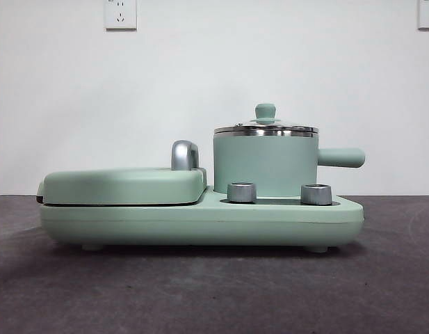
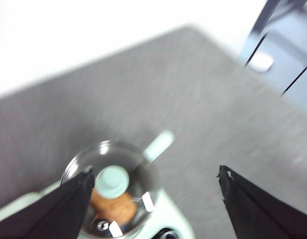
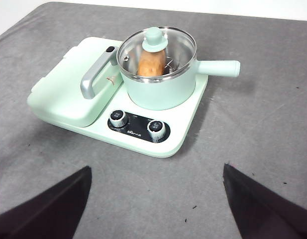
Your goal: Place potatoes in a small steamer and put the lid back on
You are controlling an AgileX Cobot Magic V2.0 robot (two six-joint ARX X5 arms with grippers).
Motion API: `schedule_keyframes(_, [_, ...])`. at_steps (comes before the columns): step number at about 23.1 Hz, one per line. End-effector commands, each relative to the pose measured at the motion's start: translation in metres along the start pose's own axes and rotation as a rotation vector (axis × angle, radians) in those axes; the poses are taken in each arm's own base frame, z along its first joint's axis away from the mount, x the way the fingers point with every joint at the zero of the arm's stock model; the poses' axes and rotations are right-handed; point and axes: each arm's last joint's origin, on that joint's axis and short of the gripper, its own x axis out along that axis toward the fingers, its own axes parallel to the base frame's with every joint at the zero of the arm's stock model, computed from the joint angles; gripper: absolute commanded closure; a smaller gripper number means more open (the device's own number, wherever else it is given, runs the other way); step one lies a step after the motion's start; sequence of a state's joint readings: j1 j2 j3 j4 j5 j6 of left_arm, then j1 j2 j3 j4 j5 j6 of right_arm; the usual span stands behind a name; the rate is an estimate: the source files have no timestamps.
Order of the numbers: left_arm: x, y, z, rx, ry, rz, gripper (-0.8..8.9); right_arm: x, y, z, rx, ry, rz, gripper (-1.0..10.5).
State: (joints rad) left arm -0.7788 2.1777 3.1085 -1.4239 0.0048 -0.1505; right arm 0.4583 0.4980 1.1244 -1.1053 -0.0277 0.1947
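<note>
The small mint-green steamer (image 1: 265, 165) stands on the right half of the green appliance, its handle pointing right. The glass lid (image 1: 265, 127) with its green knob sits closed on the rim. Through the lid the orange-brown potato (image 3: 151, 63) shows inside the steamer; it also shows in the left wrist view (image 2: 113, 207). The steamer (image 3: 158, 84) and lid (image 3: 154, 40) are plain in the right wrist view. My left gripper (image 2: 155, 177) is open and empty, high above the steamer. My right gripper (image 3: 155, 172) is open and empty, back from the appliance's front.
The closed flat grill plate (image 1: 124, 185) with a chrome handle (image 1: 184, 154) fills the appliance's left half. Two steel knobs (image 1: 242, 192) sit on the front of the base (image 1: 200, 224). Grey table (image 1: 214, 292), white wall behind. Neither arm shows in the front view.
</note>
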Motion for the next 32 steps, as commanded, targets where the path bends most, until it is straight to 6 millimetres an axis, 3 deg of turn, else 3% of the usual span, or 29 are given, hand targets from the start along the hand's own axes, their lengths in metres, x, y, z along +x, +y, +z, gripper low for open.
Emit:
schedule_keyframes(1, [-0.062, -0.018, 0.0, 0.003, -0.048, -0.066, 4.08, -0.002, 0.002, 0.004, 0.011, -0.026, 0.036, 5.2])
schedule_keyframes(5, [-0.121, -0.036, -0.014, 0.047, -0.004, -0.139, 4.08, -0.002, 0.005, 0.011, 0.004, -0.09, 0.122, 5.2])
schedule_keyframes(12, [-0.172, -0.015, -0.068, 0.001, 0.145, -0.015, 4.12, -0.003, 0.009, 0.016, -0.006, -0.123, 0.233, 5.2])
schedule_keyframes(22, [-0.217, 0.023, -0.167, -0.089, 0.169, 0.343, 4.13, 0.002, 0.012, 0.026, -0.017, -0.165, 0.285, 5.2])
schedule_keyframes(32, [-0.238, 0.051, -0.273, -0.189, 0.133, 0.401, 4.13, 0.02, 0.016, 0.033, -0.015, -0.094, 0.346, 5.2])
